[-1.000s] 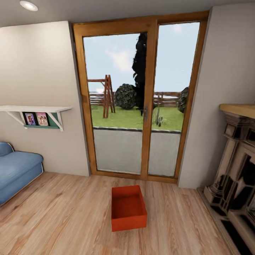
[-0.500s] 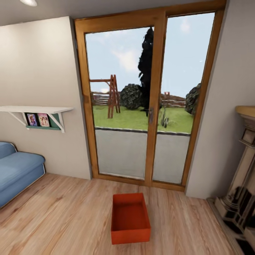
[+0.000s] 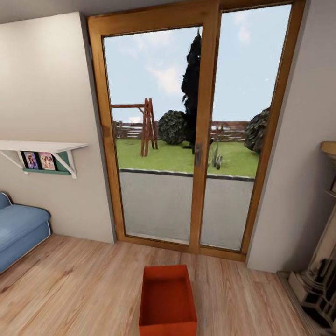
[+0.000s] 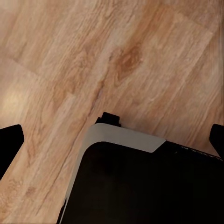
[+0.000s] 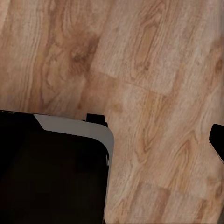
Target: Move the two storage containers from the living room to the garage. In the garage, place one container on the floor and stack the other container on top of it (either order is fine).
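One orange-red storage container [image 3: 168, 301] sits on the living room's light wood planks [image 3: 84, 284], straight ahead at the bottom of the head view, just before the glass doors [image 3: 196, 140]. It is topless and has nothing inside. The other storage container and the garage are out of view. My left gripper [image 4: 112, 140] hangs open over the wood planks, with black fingertips [image 4: 9, 144] at both picture edges and nothing between them. My right gripper [image 5: 112, 140] is also open over the planks, with one fingertip [image 5: 217, 140] showing.
A blue sofa [image 3: 21, 231] stands at the left under a white wall shelf [image 3: 42, 147]. The fireplace [image 3: 319, 275] stands at the right. Cream walls flank the wood-framed doors. My dark base with a pale rim [image 4: 140, 182] lies under both wrists.
The head view has moved forward toward the glass doors. The container now appears closer and lower in the picture, and the sofa and fireplace have slid toward the edges.
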Robot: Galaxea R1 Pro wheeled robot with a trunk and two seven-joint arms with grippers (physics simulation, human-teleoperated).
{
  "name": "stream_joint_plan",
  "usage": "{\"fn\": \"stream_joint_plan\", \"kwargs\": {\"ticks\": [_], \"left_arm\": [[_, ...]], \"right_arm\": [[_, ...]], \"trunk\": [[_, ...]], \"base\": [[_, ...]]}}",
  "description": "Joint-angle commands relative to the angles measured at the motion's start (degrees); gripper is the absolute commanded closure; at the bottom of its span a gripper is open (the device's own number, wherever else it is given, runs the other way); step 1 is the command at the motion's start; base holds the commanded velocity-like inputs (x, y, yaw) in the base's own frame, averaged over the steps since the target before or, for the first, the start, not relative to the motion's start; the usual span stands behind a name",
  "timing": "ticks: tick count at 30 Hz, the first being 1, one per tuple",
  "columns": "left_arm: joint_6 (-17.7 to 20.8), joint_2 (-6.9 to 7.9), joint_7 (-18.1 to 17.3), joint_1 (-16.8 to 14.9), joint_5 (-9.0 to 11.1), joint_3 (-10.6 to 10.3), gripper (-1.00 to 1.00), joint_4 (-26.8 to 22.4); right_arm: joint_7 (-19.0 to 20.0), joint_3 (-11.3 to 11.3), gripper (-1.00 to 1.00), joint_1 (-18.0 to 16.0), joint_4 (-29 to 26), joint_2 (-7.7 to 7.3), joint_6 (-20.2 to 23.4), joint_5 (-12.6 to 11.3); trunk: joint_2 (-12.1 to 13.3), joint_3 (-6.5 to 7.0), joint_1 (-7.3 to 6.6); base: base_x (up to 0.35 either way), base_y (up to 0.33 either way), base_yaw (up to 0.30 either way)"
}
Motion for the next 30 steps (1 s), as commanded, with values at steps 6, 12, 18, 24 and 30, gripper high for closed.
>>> {"fn": "stream_joint_plan", "kwargs": {"ticks": [6,12,18,24,30], "left_arm": [[-0.11,0.0,0.19,-0.04,0.41,-0.42,-1.0,0.03],[-0.09,0.0,0.19,-0.04,0.43,-0.42,-1.0,0.03],[-0.09,-0.01,0.19,-0.04,0.42,-0.42,-1.0,0.03],[-0.16,-0.02,0.19,-0.04,0.41,-0.42,-1.0,0.03],[-0.23,-0.03,0.19,-0.04,0.41,-0.42,-1.0,0.03]], "right_arm": [[-0.24,0.52,-1.0,-0.06,0.12,0.28,-0.33,-0.55],[-0.18,0.57,-1.0,-0.06,0.12,0.09,-0.35,-0.5],[-0.18,0.57,-1.0,-0.06,0.12,0.12,-0.34,-0.5],[0.02,0.74,-1.0,-0.06,0.12,0.05,-0.32,-0.37],[0.01,0.75,-1.0,-0.06,0.12,0.01,-0.28,-0.45]], "trunk": [[-0.06,-0.09,0.04],[-0.06,-0.09,0.04],[-0.06,-0.09,0.04],[-0.06,-0.09,0.04],[-0.06,-0.09,0.04]], "base": [[0.319,-0.024,0.035],[0.32,-0.003,0.183],[0.321,0.0,0.032],[0.321,0.0,0.002],[0.321,0.0,0.0]]}}
